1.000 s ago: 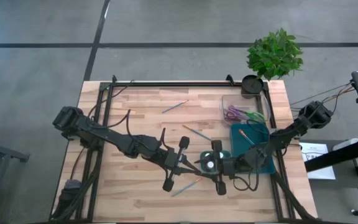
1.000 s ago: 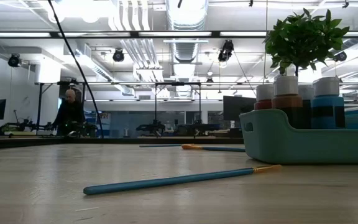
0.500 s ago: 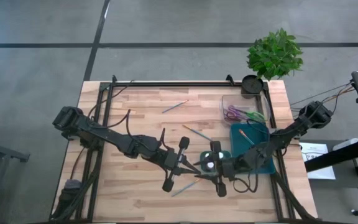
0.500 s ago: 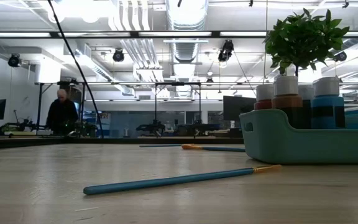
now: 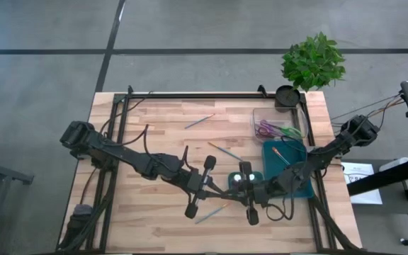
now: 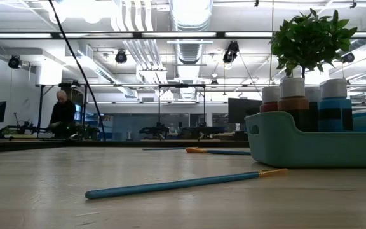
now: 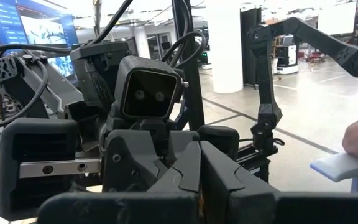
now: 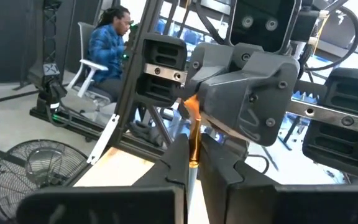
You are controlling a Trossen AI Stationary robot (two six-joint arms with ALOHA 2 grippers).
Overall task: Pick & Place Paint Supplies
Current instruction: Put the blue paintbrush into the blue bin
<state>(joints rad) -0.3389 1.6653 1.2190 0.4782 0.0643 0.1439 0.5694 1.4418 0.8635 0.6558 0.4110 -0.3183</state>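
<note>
- The right gripper (image 5: 234, 188) sits in the lower middle of the high view, its fingers (image 8: 178, 163) pinched onto a thin paintbrush (image 8: 192, 148).
- The right wrist view shows that brush standing up between the two dark fingers, with an orange band where they clamp it and a pale stem below.
- The brush's long axis runs away from the right gripper toward the left gripper (image 5: 222, 188), which faces it tip to tip.
- The left gripper's fingers (image 7: 185, 174) are pressed together; in the right wrist view the brush's far end runs in at their tips, and I cannot tell whether they clamp it.
- A blue-handled brush (image 6: 183, 182) lies flat on the table (image 5: 154, 134), low in the low view, its long axis nearly level and its orange tip toward the right of the frame.
- Another brush (image 5: 200, 121) lies in the upper middle of the high view, slanting up to the right.
- A further brush (image 5: 223, 150) lies just above the grippers, slanting down to the right.
- A teal tray (image 6: 310, 143) at the right of the low view holds paint bottles (image 6: 293, 102) standing upright.
- A brush (image 5: 280, 157) lies in the teal tray at the right of the high view.
</note>
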